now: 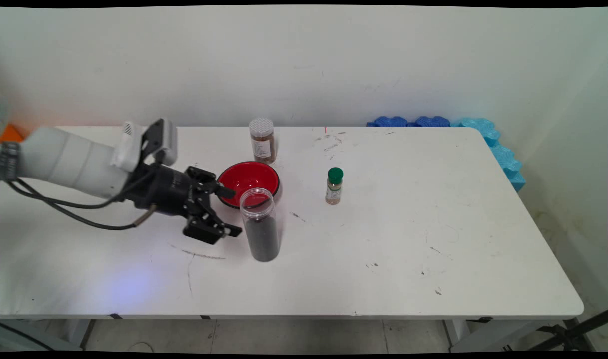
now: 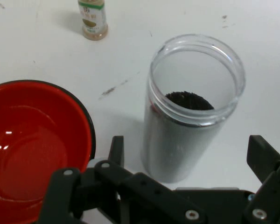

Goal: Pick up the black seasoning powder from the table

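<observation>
Clear jar (image 1: pixel 259 224) (image 2: pixel 191 107), lidless and partly filled with dark grains, stands upright on the white desk (image 1: pixel 383 239), just in front of the red bowl (image 1: pixel 248 182) (image 2: pixel 37 144). At its left, the end effector (image 1: pixel 229 212) (image 2: pixel 189 163) is spread wide, holding nothing; in the hand view its fingers (image 2: pixel 115 150) flank the jar's lower body without touching it. A green-capped spice bottle (image 1: pixel 334 185) (image 2: pixel 93 18) stands to the right, a brown-filled shaker (image 1: pixel 262 140) behind the bowl.
</observation>
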`<state>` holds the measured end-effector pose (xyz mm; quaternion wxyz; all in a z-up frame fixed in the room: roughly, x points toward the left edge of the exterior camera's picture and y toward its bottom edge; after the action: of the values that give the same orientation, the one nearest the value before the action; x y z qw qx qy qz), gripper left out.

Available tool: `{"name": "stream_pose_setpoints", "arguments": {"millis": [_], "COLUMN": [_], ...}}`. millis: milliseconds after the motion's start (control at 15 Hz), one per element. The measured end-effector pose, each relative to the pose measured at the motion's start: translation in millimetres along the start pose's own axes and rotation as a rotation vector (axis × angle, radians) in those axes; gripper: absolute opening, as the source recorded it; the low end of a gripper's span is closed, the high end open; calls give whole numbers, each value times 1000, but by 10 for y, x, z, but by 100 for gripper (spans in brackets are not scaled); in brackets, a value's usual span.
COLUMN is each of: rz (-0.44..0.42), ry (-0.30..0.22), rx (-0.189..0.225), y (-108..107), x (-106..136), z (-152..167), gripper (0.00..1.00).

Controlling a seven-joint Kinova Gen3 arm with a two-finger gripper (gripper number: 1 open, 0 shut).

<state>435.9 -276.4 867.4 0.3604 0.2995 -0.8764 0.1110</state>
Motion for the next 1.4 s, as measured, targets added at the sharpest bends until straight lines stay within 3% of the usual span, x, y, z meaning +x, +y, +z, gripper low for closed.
{"name": "stream_pose_setpoints", "arguments": {"millis": [733, 1400], "rz": [-6, 1], "ry": [38, 140], "rx": [-4, -23], "y": [-5, -45], "x": [-188, -480], "z": [379, 384], "gripper": [100, 100]}}
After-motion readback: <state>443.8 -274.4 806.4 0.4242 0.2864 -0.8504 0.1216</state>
